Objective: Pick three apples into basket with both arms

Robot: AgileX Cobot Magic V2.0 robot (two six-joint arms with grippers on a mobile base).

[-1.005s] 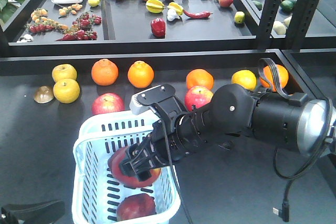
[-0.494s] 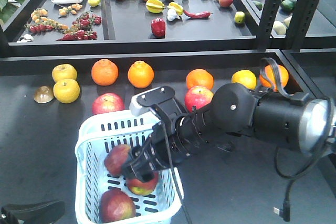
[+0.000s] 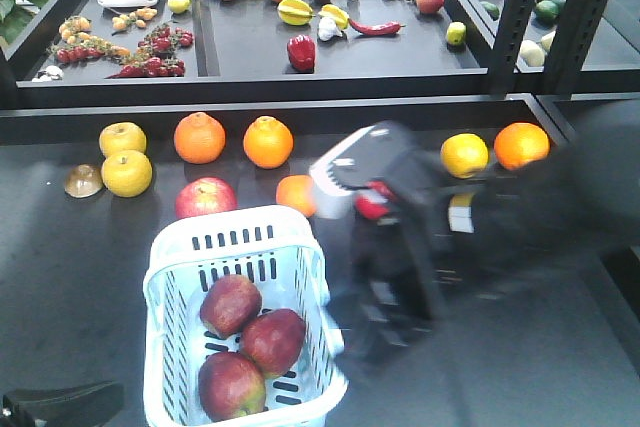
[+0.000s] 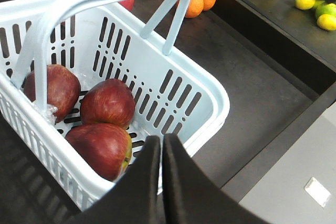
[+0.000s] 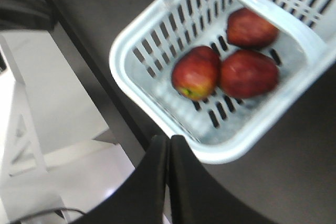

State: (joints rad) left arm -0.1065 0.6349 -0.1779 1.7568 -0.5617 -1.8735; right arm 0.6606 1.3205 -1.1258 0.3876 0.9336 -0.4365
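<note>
Three dark red apples [image 3: 230,304] [image 3: 272,340] [image 3: 230,384] lie loose in the pale blue-white basket [image 3: 232,221] at the lower left of the front view. My left gripper [image 4: 161,142] is shut and empty, low over the table, to the left of the basket. My right gripper [image 5: 169,142] is also shut and empty, outside the basket [image 5: 137,85], looking down on the apples [image 5: 196,72]. The right arm [image 3: 440,237] is a dark motion blur to the right of the basket.
Oranges [image 3: 199,137] [image 3: 268,141], yellow fruits [image 3: 124,157], a brighter red apple [image 3: 205,197] and a small orange [image 3: 297,194] lie behind the basket. A raised tray [image 3: 300,72] of mixed produce runs along the back. Black frame posts [image 3: 520,17] stand at the right.
The right arm has come out of the basket and swung up and to the right, leaving its apple behind. Three apples now rest together in the basket.
</note>
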